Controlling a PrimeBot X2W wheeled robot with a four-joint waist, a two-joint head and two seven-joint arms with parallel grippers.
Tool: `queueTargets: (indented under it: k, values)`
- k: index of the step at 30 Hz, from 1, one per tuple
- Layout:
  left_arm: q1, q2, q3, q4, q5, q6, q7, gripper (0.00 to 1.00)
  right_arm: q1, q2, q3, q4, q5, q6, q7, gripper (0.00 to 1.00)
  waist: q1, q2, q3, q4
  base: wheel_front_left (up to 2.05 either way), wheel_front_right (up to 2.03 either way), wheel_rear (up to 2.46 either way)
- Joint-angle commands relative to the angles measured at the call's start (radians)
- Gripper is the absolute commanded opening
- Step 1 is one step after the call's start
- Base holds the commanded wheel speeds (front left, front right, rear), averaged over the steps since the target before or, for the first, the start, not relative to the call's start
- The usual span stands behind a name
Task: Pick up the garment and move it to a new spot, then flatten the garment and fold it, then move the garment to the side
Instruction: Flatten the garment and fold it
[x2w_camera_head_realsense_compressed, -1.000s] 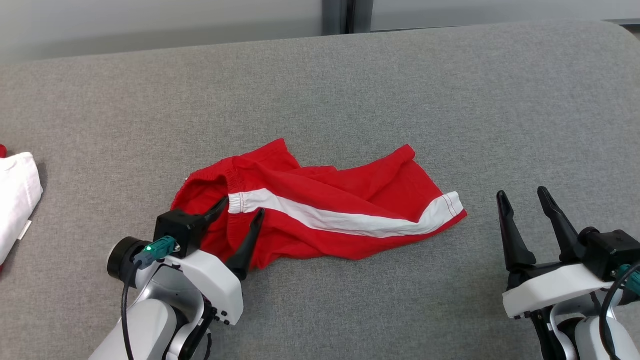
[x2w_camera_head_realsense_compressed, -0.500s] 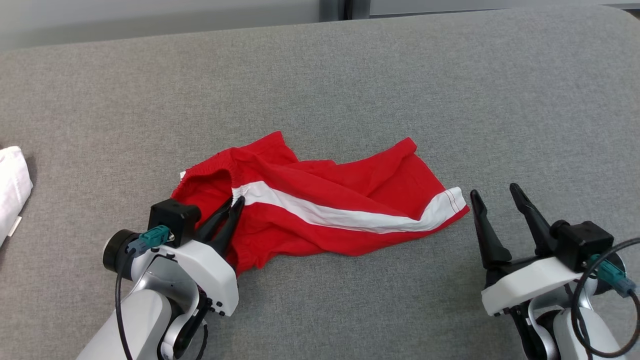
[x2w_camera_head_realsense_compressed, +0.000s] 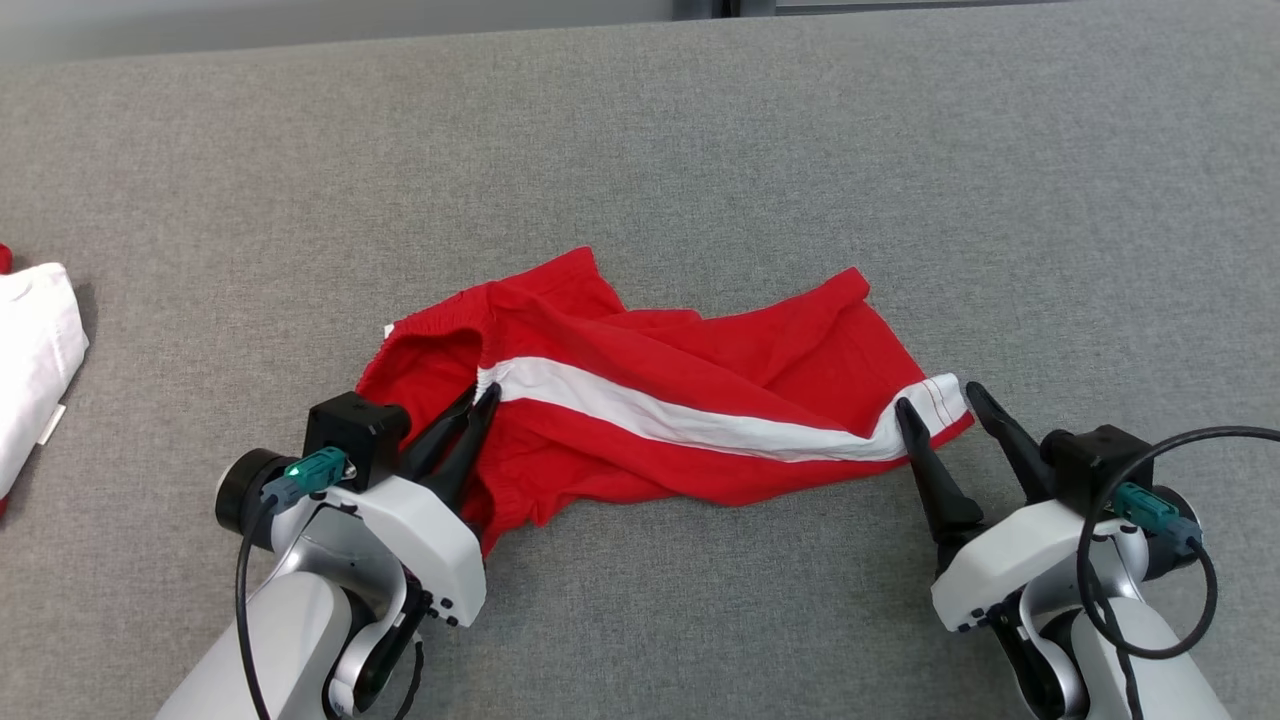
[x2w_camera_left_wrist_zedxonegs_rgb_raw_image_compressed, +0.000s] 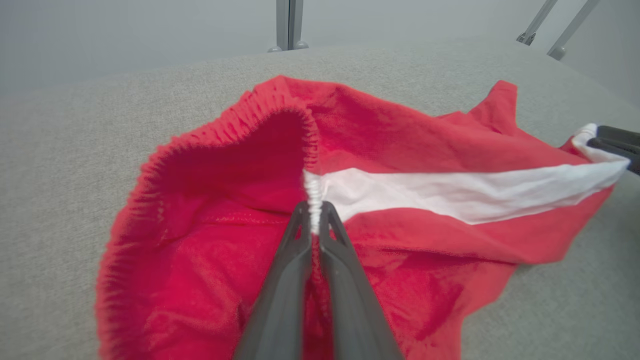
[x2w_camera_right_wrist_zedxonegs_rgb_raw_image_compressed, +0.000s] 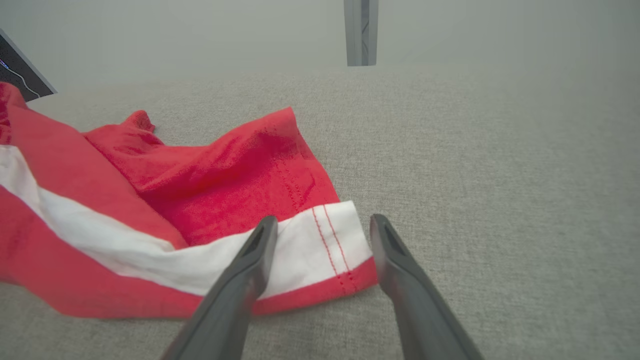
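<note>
The garment is a pair of red shorts with a white side stripe, lying crumpled in the middle of the grey surface. My left gripper is shut on its elastic waistband where the white stripe ends; in the left wrist view the fingers pinch that seam on the garment. My right gripper is open at the garment's right leg hem, its two fingers astride the white cuff. In the right wrist view that gripper straddles the cuff corner of the garment.
A folded white cloth lies at the left edge of the grey padded surface. The surface's far edge runs along the top, with a pale wall and a metal post behind.
My left gripper has closed on the waistband. My right gripper has moved left and down from beside the shorts to straddle the leg hem. The camera view has shifted slightly.
</note>
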Motion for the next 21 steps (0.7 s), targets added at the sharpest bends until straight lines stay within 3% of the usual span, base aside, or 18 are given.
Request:
queueTargets:
  k: [1,3,5,21]
  values:
    - [-0.012,0.003,0.0,0.0,-0.001,-0.006,-0.007,0.0,-0.007,-0.007,0.002,0.008,0.009,0.002,0.008,0.52,0.0,0.0,0.002,0.001,0.0,0.0,0.0]
    - [-0.013,0.004,0.001,0.0,-0.003,-0.005,-0.011,0.0,-0.015,-0.01,0.008,0.014,0.017,0.002,0.019,0.36,0.0,0.0,0.005,0.001,0.0,0.0,0.0]
    - [-0.016,0.006,0.003,0.0,-0.005,-0.005,-0.013,0.0,-0.024,-0.014,0.015,0.022,0.029,0.002,0.032,0.0,0.0,0.0,0.009,0.0,0.0,0.0,0.0]
    - [-0.02,0.012,0.005,0.002,-0.012,0.005,-0.034,0.0,-0.021,-0.022,0.008,-0.034,0.05,0.002,0.004,0.0,0.0,0.0,-0.001,-0.003,0.0,0.0,0.0]
